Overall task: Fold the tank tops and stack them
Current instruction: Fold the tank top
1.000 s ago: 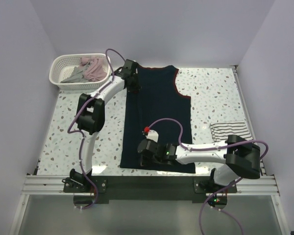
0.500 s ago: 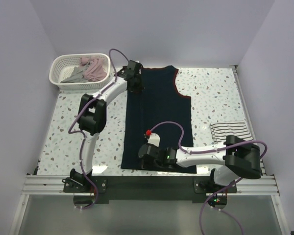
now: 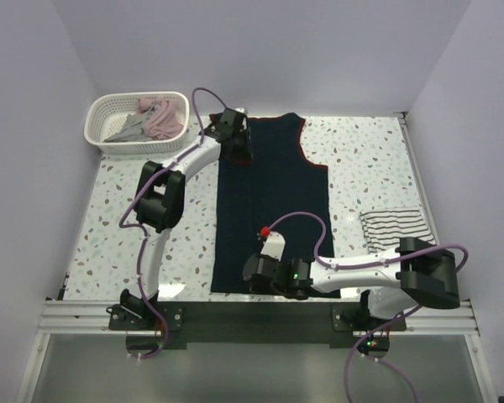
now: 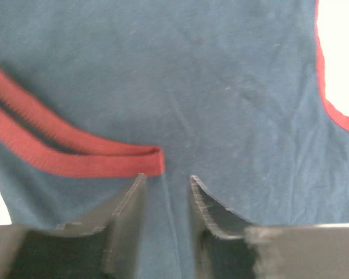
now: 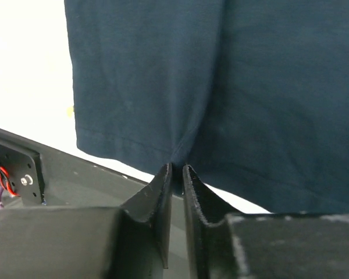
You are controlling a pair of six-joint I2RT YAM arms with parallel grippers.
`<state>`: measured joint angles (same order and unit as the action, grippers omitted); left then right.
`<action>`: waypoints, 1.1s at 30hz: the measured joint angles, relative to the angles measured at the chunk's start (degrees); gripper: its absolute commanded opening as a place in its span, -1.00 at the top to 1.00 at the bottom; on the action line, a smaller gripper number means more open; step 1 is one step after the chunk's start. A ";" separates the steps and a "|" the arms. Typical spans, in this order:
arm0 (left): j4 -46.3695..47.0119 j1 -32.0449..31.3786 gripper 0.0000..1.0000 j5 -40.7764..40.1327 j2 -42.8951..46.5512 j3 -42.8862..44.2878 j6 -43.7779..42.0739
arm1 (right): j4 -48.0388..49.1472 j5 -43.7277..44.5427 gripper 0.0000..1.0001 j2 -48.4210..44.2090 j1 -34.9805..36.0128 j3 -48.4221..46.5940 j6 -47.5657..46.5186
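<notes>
The navy tank top (image 3: 273,201) with red trim lies flat down the middle of the table, long side running front to back. My left gripper (image 3: 237,147) hovers at its far left corner. In the left wrist view its jaws (image 4: 166,177) stand apart over the navy cloth (image 4: 221,87), beside the folded red strap (image 4: 93,163), holding nothing. My right gripper (image 3: 247,274) is at the near hem. The right wrist view shows its jaws (image 5: 177,167) almost together, with a fold of the hem (image 5: 180,157) pinched between them. The striped tank top (image 3: 395,225) lies folded at the right.
A white basket (image 3: 97,134) at the far left corner holds a pinkish top (image 3: 158,116) and a grey one (image 3: 126,128). The black rail (image 3: 252,315) runs along the near table edge, just under the right gripper. Walls close in the left, back and right sides.
The left gripper has opened and let go of the strap corner after sliding a little right. The right gripper has moved right and toward the near edge with the hem.
</notes>
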<state>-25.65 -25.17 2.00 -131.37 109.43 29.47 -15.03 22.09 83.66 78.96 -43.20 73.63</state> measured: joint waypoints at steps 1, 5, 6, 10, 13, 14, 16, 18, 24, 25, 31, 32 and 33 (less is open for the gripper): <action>0.55 -0.04 0.07 0.57 0.00 0.00 -0.35 | -1.05 0.85 0.50 -1.07 0.33 0.31 0.63; 2.73 -0.04 -0.14 1.86 0.00 -0.07 -0.76 | -5.33 3.58 0.15 -4.92 1.46 0.46 2.25; 3.17 -0.04 -0.14 2.10 0.04 -0.20 -0.74 | -6.05 4.17 0.09 -5.64 1.66 0.46 2.43; 3.85 -0.04 -0.06 2.25 0.48 -1.14 -0.24 | -10.51 6.91 -0.02 -8.96 1.81 0.13 2.97; 3.85 -0.02 0.10 2.03 1.86 -3.87 1.09 | -15.39 8.72 0.01 -10.91 -0.15 -0.96 2.54; 4.20 0.00 0.14 2.05 2.69 -5.55 1.66 | -17.11 8.79 0.02 -11.67 -2.27 -1.57 1.25; 4.35 0.00 0.17 2.16 4.63 -9.27 3.23 | -18.47 7.48 0.04 -13.75 -10.14 -2.38 -2.29; 5.88 -0.07 0.18 2.60 6.91 -13.53 4.52 | -18.60 6.38 0.05 -15.56 -21.42 -3.39 -7.43; 8.66 -1.84 0.21 3.58 17.14 -27.04 6.75 | -17.68 -1.44 0.10 -9.20 -49.77 -13.09 -22.91; 9.05 -2.64 0.21 3.58 19.45 -29.40 7.06 | -17.09 -3.74 0.10 -6.34 -53.44 -15.23 -25.55; 12.15 -8.04 0.25 3.98 34.38 -45.53 11.72 | -15.39 -10.34 0.14 10.60 -64.78 -25.88 -36.06; 12.50 -8.63 0.24 4.33 36.59 -48.24 12.57 | -15.26 -10.58 0.14 11.34 -65.68 -26.23 -36.48; 12.92 -9.31 0.24 4.57 38.07 -50.12 13.20 | -15.30 -11.26 0.15 13.29 -66.79 -27.28 -37.53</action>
<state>-12.73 -34.48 6.57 -93.30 59.31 42.68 -30.33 10.83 96.95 12.16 -70.48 36.10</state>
